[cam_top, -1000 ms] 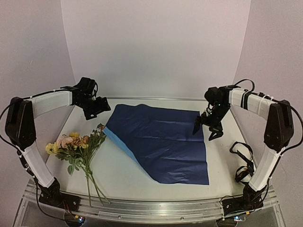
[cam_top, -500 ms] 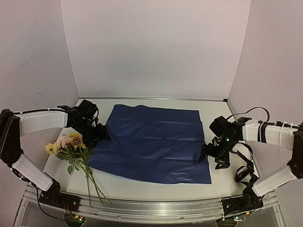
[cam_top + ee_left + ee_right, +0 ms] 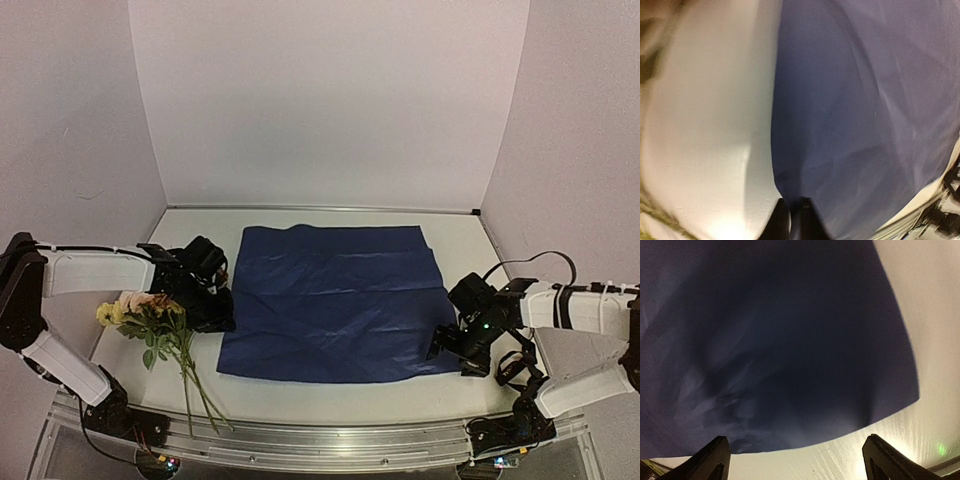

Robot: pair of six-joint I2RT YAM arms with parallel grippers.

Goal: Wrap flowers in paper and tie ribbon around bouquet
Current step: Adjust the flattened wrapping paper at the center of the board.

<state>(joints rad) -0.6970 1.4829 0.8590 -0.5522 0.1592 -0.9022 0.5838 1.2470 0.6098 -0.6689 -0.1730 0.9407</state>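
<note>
On the white table [image 3: 330, 402] between pale walls [image 3: 330, 100], the left gripper [image 3: 790, 222] pinches the paper [image 3: 335, 300]; the right gripper [image 3: 797, 442] gapes.

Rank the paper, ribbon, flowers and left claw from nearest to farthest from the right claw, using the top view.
1. paper, near-right corner at the right claw
2. ribbon, just to its right
3. left claw, at the paper's left edge
4. flowers, far left

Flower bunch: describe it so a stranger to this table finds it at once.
Find the large dark blue paper sheet spread flat on the white table. Just off its left edge lies the small bunch of flowers, blooms far left, thin green stems trailing toward the near edge. Only it shows yellow, pink and orange; everything nearby is blue, black or white.
</note>
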